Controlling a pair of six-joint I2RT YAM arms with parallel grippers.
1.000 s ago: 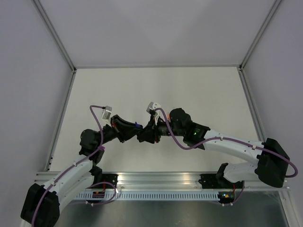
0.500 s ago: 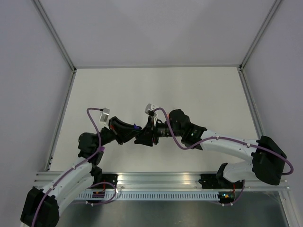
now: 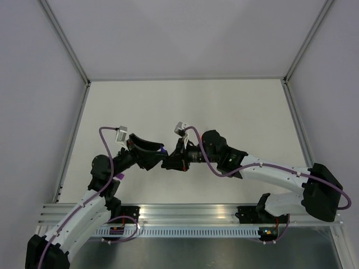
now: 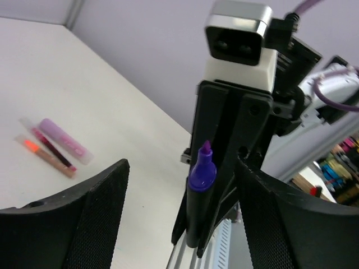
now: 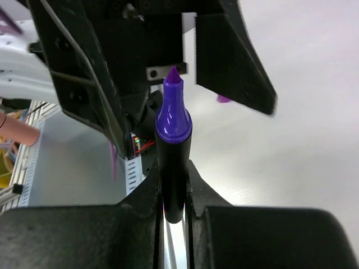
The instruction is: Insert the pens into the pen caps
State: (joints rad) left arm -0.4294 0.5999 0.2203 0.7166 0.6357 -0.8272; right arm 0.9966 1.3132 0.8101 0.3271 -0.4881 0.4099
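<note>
Where your two arms meet above the near part of the white table [image 3: 224, 106], the left gripper [image 3: 152, 156] stands spread wide. Its black fingers [image 4: 95, 218] sit well apart on either side of the right gripper [image 5: 174, 185]. Your right gripper is pinching the dark navy-purple pen [image 5: 173, 140] by its barrel. The pen's bright purple tip points into the gap between the left fingers and touches neither. Well away on the table lies the pink-red pen [image 4: 51, 148], with the light purple cap [image 4: 59, 133] just beside it. What appears to be the pink cap [image 4: 31, 145] lies against them, too small to tell clearly.
</note>
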